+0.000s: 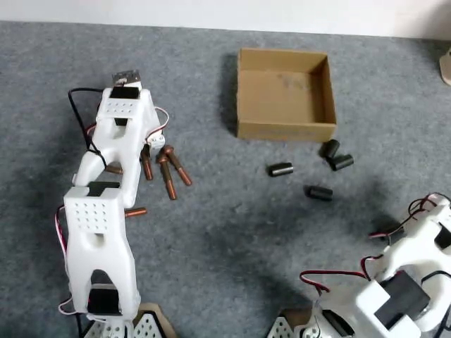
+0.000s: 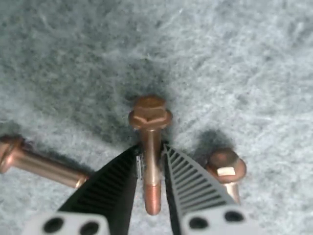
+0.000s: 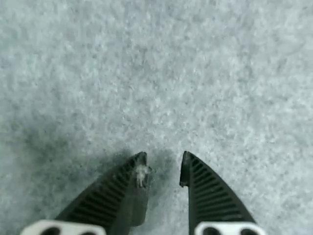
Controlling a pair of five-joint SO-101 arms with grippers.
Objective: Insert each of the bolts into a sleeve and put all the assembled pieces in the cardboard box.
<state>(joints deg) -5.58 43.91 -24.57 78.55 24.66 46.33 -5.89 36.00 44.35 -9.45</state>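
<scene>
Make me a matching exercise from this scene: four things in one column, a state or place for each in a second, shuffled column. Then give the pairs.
Things
1. box
2. sleeves
3. left gripper
4. right gripper

States and places
A. open, above plain carpet
B. black, lying on the carpet near the box
C. brown, open at the top
D. shut on the shank of a bolt

Pairs: 1-C, 2-B, 3-D, 4-A
</scene>
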